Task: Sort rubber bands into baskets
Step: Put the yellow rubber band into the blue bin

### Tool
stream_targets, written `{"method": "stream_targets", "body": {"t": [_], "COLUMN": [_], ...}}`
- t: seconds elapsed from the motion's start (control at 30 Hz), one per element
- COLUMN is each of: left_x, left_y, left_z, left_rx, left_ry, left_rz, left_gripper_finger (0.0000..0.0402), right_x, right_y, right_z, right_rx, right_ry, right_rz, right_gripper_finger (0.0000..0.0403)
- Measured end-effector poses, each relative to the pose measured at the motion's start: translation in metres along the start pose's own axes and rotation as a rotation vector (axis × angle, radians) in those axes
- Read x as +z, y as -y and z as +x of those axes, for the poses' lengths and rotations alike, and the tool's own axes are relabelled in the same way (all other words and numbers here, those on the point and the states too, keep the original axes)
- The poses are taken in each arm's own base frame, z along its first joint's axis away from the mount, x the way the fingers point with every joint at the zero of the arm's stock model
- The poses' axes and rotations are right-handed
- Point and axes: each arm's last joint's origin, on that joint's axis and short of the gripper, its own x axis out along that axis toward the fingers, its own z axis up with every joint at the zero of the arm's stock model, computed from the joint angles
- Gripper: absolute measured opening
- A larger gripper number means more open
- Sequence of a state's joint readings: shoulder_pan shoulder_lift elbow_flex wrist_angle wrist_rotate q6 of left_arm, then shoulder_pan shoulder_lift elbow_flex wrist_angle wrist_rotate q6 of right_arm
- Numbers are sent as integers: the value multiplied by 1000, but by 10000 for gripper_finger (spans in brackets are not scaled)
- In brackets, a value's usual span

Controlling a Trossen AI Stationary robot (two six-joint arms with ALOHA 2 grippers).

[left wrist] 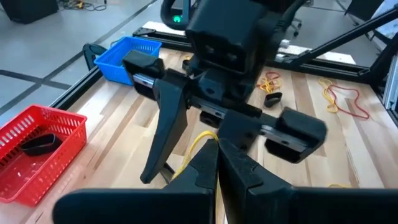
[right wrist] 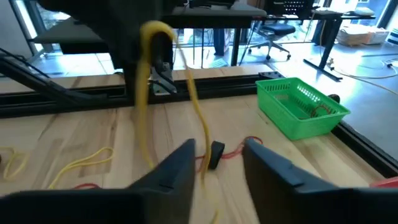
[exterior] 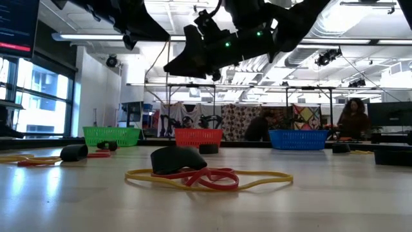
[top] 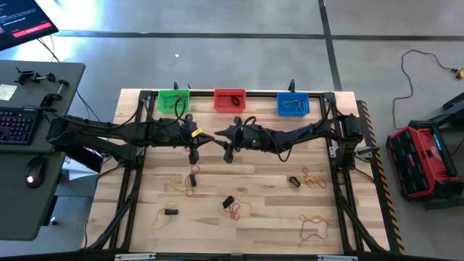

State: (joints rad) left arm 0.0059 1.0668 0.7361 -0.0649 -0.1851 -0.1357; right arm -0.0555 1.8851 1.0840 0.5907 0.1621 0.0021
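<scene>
Your two arms meet over the middle of the pale wooden slat table, just in front of the basket row at the far edge: the green basket on the left, the red basket in the centre, the blue basket on the right, all ribbed plastic with lattice walls. The left gripper has its fingers pressed together on a yellow rubber band, which hangs from it in a long thin loop. The right gripper faces it with fingers apart, and the band dangles between them without being pinched. The black frame rails around the table and the two arm bodies crowd that central space. Loose rubber bands lie scattered on the near half: a yellow and red tangle with a black one on top, a yellow and red pair near the right corner, and a black and tan cluster toward the right. A dark band sits in the red basket and a tan one in the blue. To the left, a grey desk carries a keyboard; a red toolbox sits on the floor at right. No writing is legible.
</scene>
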Motion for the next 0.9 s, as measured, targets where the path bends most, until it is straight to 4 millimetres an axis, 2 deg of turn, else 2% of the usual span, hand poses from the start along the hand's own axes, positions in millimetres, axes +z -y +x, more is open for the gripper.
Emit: {"method": "stream_targets", "body": {"t": [0.1,0.13,0.5,0.7,0.9], "left_x": [1,1,1,-1,-2], "left_y": [1,1,1,1,6], "left_z": [0,0,0,0,-1], "left_rx": [-15,-21,-24,-17,9], "left_ry": [12,11,7,-7,-1], "left_rz": [5,5,17,37,90], "left_gripper_finger": [0,0,7,52,107], "right_x": [0,0,0,-3,7], "right_y": [3,3,1,2,6], "right_z": [0,1,0,-1,-12], "right_rx": [3,5,11,-11,-92], "right_ry": [0,0,-4,-42,-92], "right_rz": [-2,-11,-29,-35,-64], "right_gripper_finger": [27,14,2,1,0]}}
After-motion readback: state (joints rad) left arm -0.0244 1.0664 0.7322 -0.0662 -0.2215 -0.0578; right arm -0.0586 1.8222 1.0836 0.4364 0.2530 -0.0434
